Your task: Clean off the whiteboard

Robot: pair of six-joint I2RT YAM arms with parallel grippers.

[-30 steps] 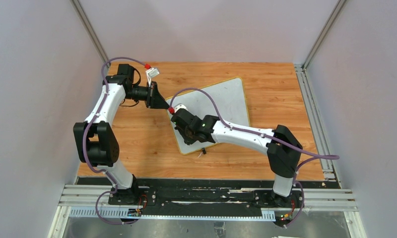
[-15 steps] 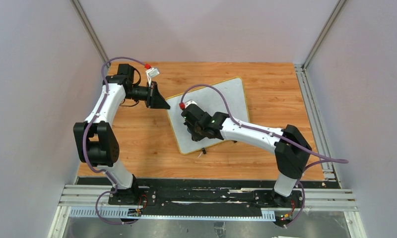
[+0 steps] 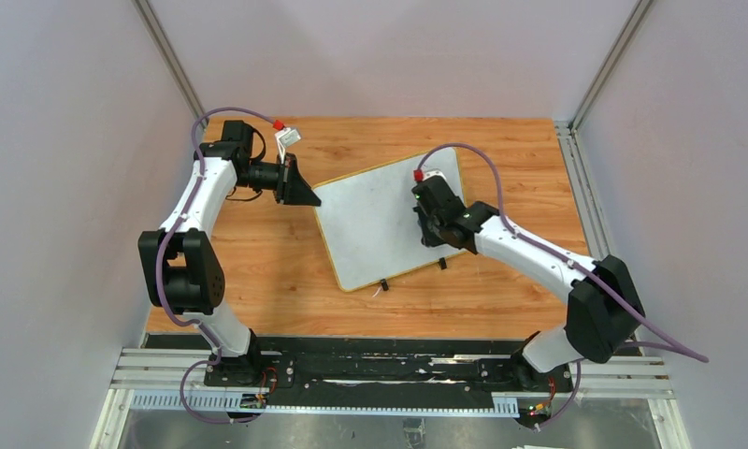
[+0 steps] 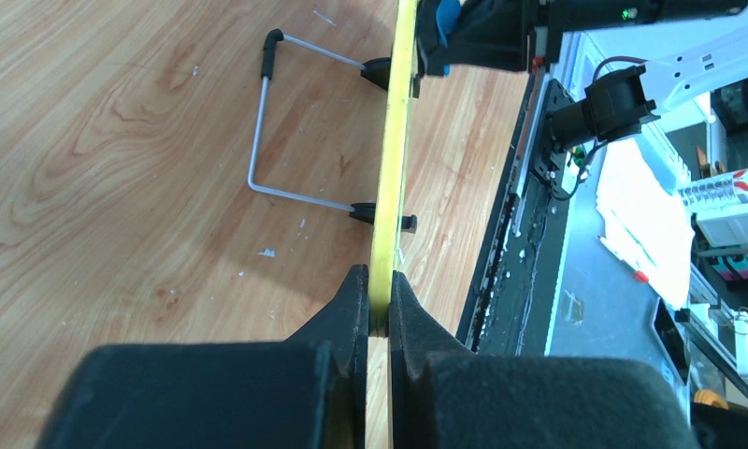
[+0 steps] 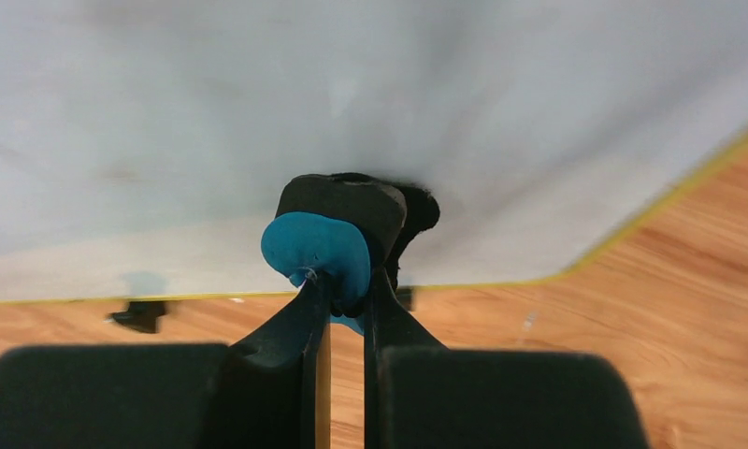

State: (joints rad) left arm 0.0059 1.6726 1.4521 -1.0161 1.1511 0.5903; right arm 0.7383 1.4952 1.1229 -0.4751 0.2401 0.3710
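Here the whiteboard (image 3: 370,224) lies slantwise on the wooden table (image 3: 258,271), near its middle, with a thin yellow rim round it. The left gripper (image 3: 309,198) meets the board at its far left corner. In the left wrist view its fingers (image 4: 356,299) are pressed onto the yellow rim, one on each side, pinching the board's edge. The right gripper (image 3: 433,229) stands over the right part of the board, close to the right-hand edge. Its fingers are squeezed on a small eraser (image 5: 328,238), blue with a black pad, and the pad rests against the white surface. Two black clips (image 3: 383,284) sit on the board's near long edge. In the left wrist view a thin wire bracket (image 4: 258,140) joins them, seen against the wood.
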